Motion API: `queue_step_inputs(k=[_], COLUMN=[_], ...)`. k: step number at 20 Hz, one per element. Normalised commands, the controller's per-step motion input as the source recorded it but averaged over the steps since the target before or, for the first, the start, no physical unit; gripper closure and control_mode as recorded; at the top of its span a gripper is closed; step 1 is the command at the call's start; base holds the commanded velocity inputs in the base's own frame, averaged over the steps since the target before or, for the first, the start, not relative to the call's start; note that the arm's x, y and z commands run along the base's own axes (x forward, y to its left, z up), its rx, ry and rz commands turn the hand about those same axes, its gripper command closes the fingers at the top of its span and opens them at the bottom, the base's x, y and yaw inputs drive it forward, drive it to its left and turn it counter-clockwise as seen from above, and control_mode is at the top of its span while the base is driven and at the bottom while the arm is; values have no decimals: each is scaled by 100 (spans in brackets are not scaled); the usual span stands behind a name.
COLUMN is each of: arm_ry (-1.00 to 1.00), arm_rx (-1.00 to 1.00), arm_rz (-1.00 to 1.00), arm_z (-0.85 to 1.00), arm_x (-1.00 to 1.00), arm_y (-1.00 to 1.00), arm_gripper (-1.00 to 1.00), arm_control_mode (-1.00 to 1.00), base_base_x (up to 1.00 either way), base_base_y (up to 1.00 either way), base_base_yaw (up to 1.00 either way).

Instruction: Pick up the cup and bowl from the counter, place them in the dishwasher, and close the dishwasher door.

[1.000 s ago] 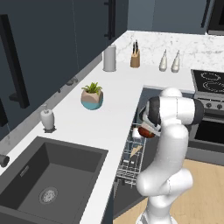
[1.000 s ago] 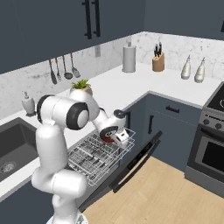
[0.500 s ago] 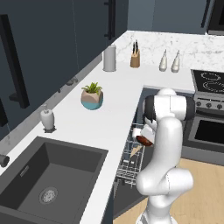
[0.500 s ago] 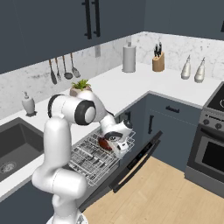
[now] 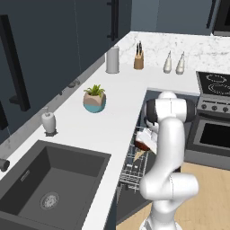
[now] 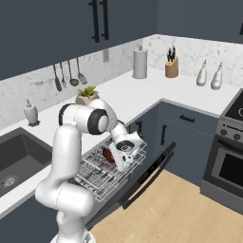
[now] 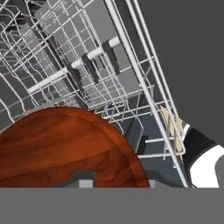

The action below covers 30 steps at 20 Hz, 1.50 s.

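The end effector (image 6: 119, 156) grips the dark reddish-brown round bowl (image 7: 65, 146), jaws part-closed on its rim, above the white wire rack (image 6: 97, 171); the dark dishwasher door (image 6: 142, 178) hangs open.

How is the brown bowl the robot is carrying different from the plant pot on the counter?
The bowl is dark reddish-brown all over; the plant pot is teal and beige. The bowl is held in the claw over the dishwasher's wire rack, tipped on its side; the plant pot stands upright on the white counter. The bowl carries nothing, while the plant pot has a green plant growing out of it. Both are round.
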Motion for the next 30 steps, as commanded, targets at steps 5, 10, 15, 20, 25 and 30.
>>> queue_step_inputs(k=[5,10,15,20,25,30], arm_ry=[29,27,27,21,12,11], arm_rx=[21,18,12,3,-3,-8], arm_rz=[-21,-23,-24,-25,-26,-26], arm_z=[-34,-21,-16,-21,-9,0], arm_x=[5,11,14,16,9,17], arm_y=[4,23,34,19,14,10], arm_gripper=[100,100,100,100,-100,-100], arm_control_mode=[-100,-100,-100,-100,-100,-100], base_base_x=[0,0,0,0,0,0], base_base_y=[0,0,0,0,0,0], base_base_yaw=[0,0,0,0,0,0])
